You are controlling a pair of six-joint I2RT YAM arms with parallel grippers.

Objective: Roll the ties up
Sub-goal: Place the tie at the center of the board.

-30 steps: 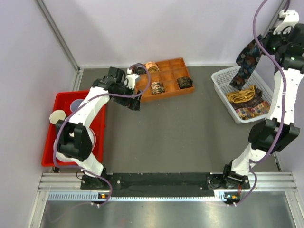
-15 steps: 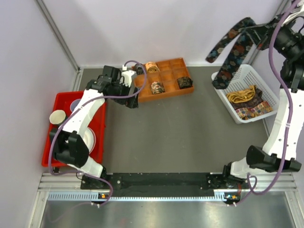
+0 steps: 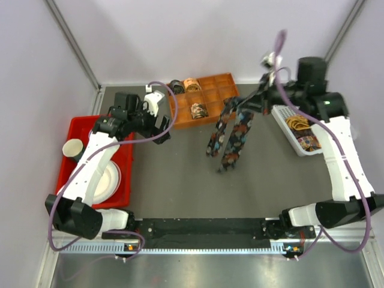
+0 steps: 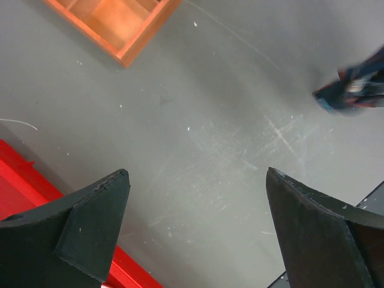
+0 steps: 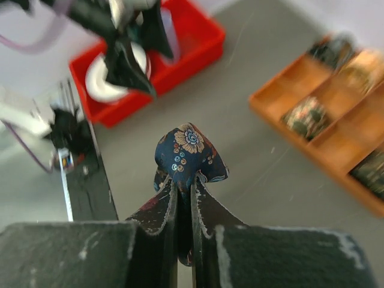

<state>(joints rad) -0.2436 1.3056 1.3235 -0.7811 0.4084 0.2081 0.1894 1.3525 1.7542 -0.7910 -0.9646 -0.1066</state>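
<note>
**Tie now hangs over the middle of the table**

The table (image 3: pixel 180 186) is dark grey and scratched, closed in by pale walls (image 3: pixel 180 36). At its far side stands an orange tray (image 3: pixel 211 84) with rolled ties (image 3: pixel 198 110) in some compartments. A red bin (image 3: pixel 126 162) is at the left, and a white basket (image 3: pixel 279 116) with more ties (image 3: pixel 298 123) is at the right. The right gripper (image 5: pixel 185 192) is clenched on a dark floral tie (image 3: pixel 231 135), which hangs in two strands between tray and basket. The left gripper (image 4: pixel 198 180) is spread wide and holds nothing, above bare table near the bin. One second before, the right arm held this tie high over the basket; it has swung left. The left arm has shifted a little to the left.
</note>
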